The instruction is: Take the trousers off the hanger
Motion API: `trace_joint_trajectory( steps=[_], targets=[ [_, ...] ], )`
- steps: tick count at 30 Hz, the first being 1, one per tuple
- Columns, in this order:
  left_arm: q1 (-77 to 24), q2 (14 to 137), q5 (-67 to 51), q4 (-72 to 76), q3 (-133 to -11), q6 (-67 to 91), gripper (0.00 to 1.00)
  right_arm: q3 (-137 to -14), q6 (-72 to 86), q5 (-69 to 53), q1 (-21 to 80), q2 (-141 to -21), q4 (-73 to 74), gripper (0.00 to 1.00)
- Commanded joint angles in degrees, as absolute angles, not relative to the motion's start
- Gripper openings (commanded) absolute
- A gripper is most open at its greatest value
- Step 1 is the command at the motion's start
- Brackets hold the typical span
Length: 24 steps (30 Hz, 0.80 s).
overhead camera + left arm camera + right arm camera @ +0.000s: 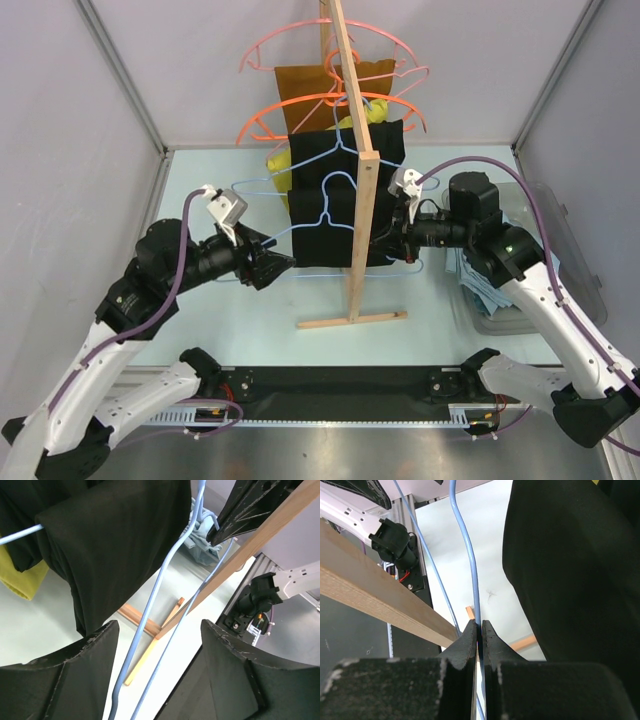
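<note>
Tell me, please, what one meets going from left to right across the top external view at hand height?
Left hand → black garment → wooden post → right hand → trousers, lying in the clear bin.

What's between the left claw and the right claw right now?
Top view: the black garment and the wooden upright stand between them, and the light-blue hanger wire spans that gap.
</note>
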<state>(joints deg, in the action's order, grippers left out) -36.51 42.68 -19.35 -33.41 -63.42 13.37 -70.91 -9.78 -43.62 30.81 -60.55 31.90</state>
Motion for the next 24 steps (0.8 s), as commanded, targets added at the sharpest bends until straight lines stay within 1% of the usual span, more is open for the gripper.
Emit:
trace_joint_trajectory(
  steps=[1,4,6,7,8,9,10,11,12,13,15,17,18,19,20,21,24],
  targets=[
    [-36.74,44.29,-22.23,-31.9,-66.97,11.35,0.72,-74.44,-10.19,-46.84,30.5,-60.82,35.33,0.0],
    [-36.74,45.7,-23.28,-33.22,-69.08,8.36,0.72,-75.14,-11.25,-48.69,30.5,-61.26,36.56,0.0],
    [-36.74,47.28,-26.01,-33.14,-70.66,7.65,0.65,-75.76,-11.51,-48.52,30.5,-61.52,37.0,0.0],
    [-36.74,48.24,-27.06,-32.87,-71.45,7.73,0.6,-75.94,-11.51,-47.82,30.59,-61.52,37.26,0.0],
    [-36.74,48.6,-29.25,-32.18,-71.63,8.08,0.53,-76.46,-11.6,-47.73,30.5,-61.78,37.53,0.0],
    [-36.74,48.86,-30.22,-31.82,-71.8,9.04,0.53,-76.81,-12.21,-47.9,30.5,-62.05,38.05,0.0],
    [-36.56,49.13,-30.58,-31.64,-72.07,9.57,0.56,-77.16,-12.65,-48.16,30.5,-62.31,39.19,0.0],
    [-36.56,49.39,-30.5,-31.47,-72.16,10.1,0.67,-77.69,-13.18,-48.51,30.59,-62.66,39.9,0.0],
    [-36.39,49.31,-28.93,-31.2,-72.16,10.72,0.72,-78.48,-14.23,-48.86,30.76,-63.1,40.6,0.0],
    [-36.21,49.22,-28.83,-31.11,-72.16,10.72,0.74,-78.83,-14.5,-48.78,30.76,-63.28,41.39,0.0],
    [-35.86,49.04,-30.92,-30.32,-72.25,10.11,0.73,-79.45,-15.29,-49.3,30.76,-63.63,42.18,0.0],
    [-35.6,49.74,-31.99,-30.76,-73.12,9.76,0.68,-79.72,-15.91,-50.27,30.85,-63.72,42.89,0.0],
    [-35.42,49.92,-32.43,-31.2,-73.91,9.49,0.64,-79.72,-16.0,-50.36,30.85,-63.55,42.98,0.0],
    [-35.33,50.1,-32.43,-31.72,-74.26,9.23,0.54,-79.63,-16.0,-50.36,30.85,-63.63,42.98,0.0],
    [-35.16,50.27,-32.43,-33.03,-74.7,8.97,0.49,-79.63,-16.08,-50.54,30.85,-63.55,43.07,0.0],
    [-34.9,50.71,-32.34,-33.66,-75.32,8.44,0.47,-79.63,-16.08,-50.19,30.85,-63.28,43.15,0.0],
    [-34.72,50.71,-33.22,-34.72,-75.33,8.09,0.35,-79.45,-16.26,-50.45,30.85,-63.19,43.33,0.0]
  ],
)
